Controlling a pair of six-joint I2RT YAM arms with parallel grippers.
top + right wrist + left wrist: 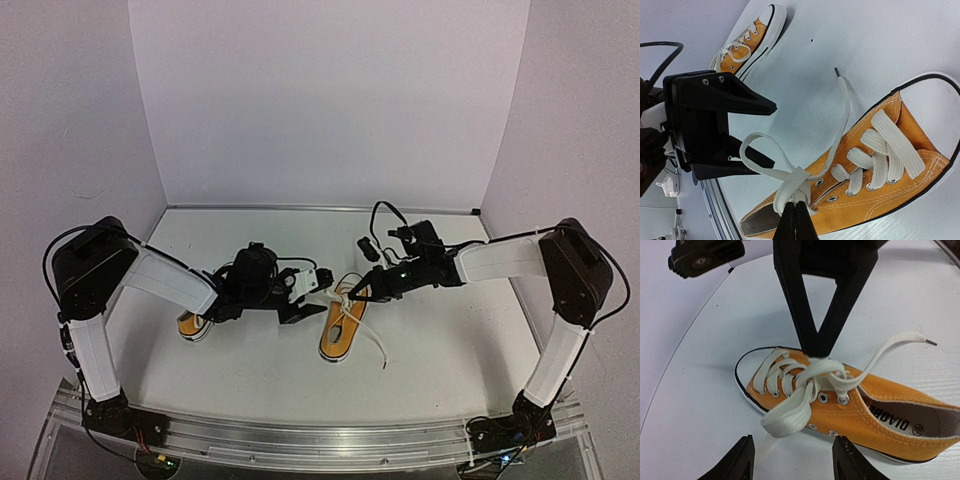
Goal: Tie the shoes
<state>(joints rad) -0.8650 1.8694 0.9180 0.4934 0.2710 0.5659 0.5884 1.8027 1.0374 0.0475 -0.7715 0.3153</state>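
Note:
One orange-yellow shoe (338, 340) (880, 410) (890, 170) lies mid-table, toe away from the arms' bases. My right gripper (352, 293) (796, 212) is shut on the white lace at the knot over the top eyelets. A flat lace loop (787, 415) (747, 145) sticks out sideways from the knot. My left gripper (308, 300) (795, 460) (774, 135) stands open just short of that loop, with nothing between its fingers. A loose lace end (905, 337) (842, 100) trails off across the table. The other shoe (192, 325) (747, 42) lies to the left, partly hidden under my left arm.
White walls (330, 100) close the table on three sides. An aluminium rail (320, 440) runs along the near edge. A black cable (385, 215) arches over my right wrist.

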